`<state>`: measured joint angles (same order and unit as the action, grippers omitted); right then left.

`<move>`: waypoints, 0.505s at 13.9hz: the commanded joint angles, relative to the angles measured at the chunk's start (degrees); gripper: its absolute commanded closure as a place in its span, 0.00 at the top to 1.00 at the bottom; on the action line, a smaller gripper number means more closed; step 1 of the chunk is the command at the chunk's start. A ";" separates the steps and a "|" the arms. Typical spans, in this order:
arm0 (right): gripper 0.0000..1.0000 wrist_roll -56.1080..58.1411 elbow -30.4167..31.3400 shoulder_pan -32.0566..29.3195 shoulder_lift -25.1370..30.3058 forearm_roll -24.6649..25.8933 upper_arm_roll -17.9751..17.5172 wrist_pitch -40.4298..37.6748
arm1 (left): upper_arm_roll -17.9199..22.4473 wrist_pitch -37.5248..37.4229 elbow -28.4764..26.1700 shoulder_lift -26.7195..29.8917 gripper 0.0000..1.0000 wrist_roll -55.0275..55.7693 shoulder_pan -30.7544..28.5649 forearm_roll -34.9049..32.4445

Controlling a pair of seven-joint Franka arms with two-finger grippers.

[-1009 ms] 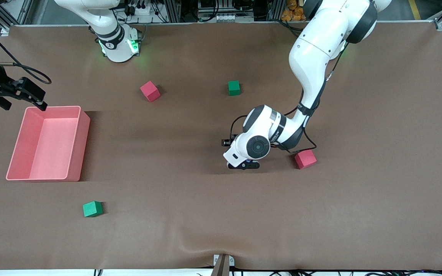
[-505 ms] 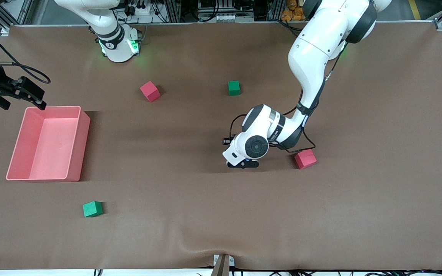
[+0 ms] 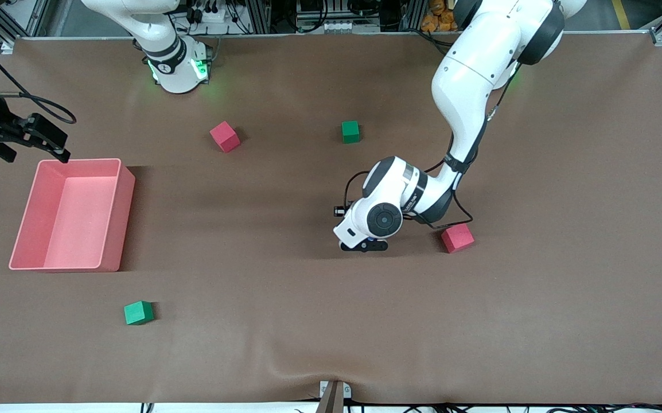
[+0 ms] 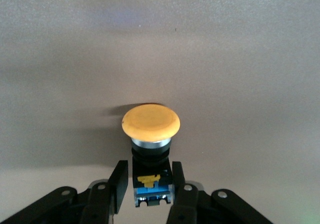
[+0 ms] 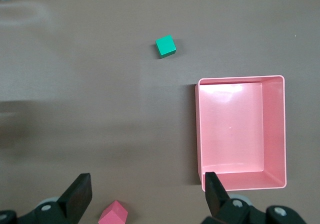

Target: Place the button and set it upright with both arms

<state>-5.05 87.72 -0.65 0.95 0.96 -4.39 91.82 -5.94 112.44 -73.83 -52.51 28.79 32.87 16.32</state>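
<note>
In the left wrist view the button (image 4: 150, 121) shows its round orange cap pointing away from the fingers, with the black-and-blue body between them. My left gripper (image 4: 149, 166) is shut on that body, one finger (image 4: 120, 181) on each side. In the front view the left gripper (image 3: 365, 245) is low over the table's middle, and its wrist hides the button. My right gripper (image 3: 50, 146) hangs open and holds nothing, above the pink bin's (image 3: 126, 189) corner at the right arm's end. Its fingers (image 5: 80, 191) are spread wide.
A red cube (image 3: 458, 238) lies close beside the left wrist, toward the left arm's end. Another red cube (image 3: 225, 136) and a green cube (image 3: 350, 131) lie nearer the bases. A second green cube (image 3: 138, 312) sits nearer the front camera than the bin.
The left gripper's fingers have closed in on the button's body, and its wrist has shifted slightly. The right arm waits almost unmoved.
</note>
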 commanded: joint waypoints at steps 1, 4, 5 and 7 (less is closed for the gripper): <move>1.00 0.74 -1.59 -1.10 -0.69 1.06 -0.71 -1.03 | 0.75 -0.91 1.14 -0.49 0.27 -0.05 0.70 0.65; 1.00 0.74 -1.59 -1.10 -0.51 1.15 -0.71 -1.81 | 0.75 -0.56 1.23 0.12 0.10 -0.14 1.14 0.65; 1.00 0.74 -1.59 -1.11 -0.51 1.06 -0.71 -1.82 | 0.75 -0.56 1.32 0.39 0.05 -0.31 1.05 0.56; 1.00 0.74 -1.59 -1.02 -0.51 1.06 -0.71 -1.91 | 0.84 -0.56 1.32 1.44 0.00 -0.40 1.05 0.56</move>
<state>-5.04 87.60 -0.65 0.95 1.03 -4.35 91.02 -5.93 112.46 -72.88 -52.44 28.79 33.28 16.32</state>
